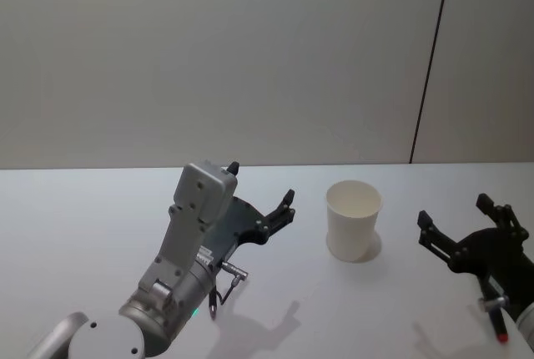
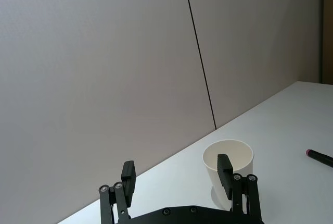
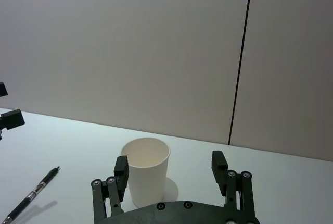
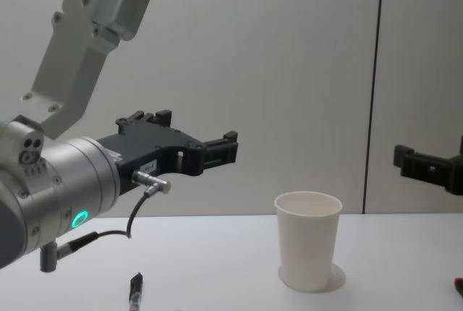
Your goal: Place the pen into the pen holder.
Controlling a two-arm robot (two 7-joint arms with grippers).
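The pen holder, a white paper cup (image 1: 353, 221) (image 4: 307, 242), stands upright and empty on the white table between my two grippers. A black pen (image 3: 31, 197) (image 4: 135, 291) with a silver clip lies flat on the table under my left arm. A second dark pen with a pink end (image 2: 318, 156) (image 1: 501, 334) lies by my right gripper. My left gripper (image 1: 261, 183) (image 2: 176, 164) hovers open and empty above the table, left of the cup, pointing at it. My right gripper (image 1: 453, 210) (image 3: 170, 159) is open and empty to the cup's right.
The white table (image 1: 83, 225) ends at a grey wall with a dark vertical seam (image 1: 430, 67) behind the cup. A cable (image 4: 134, 217) loops from my left wrist above the black pen.
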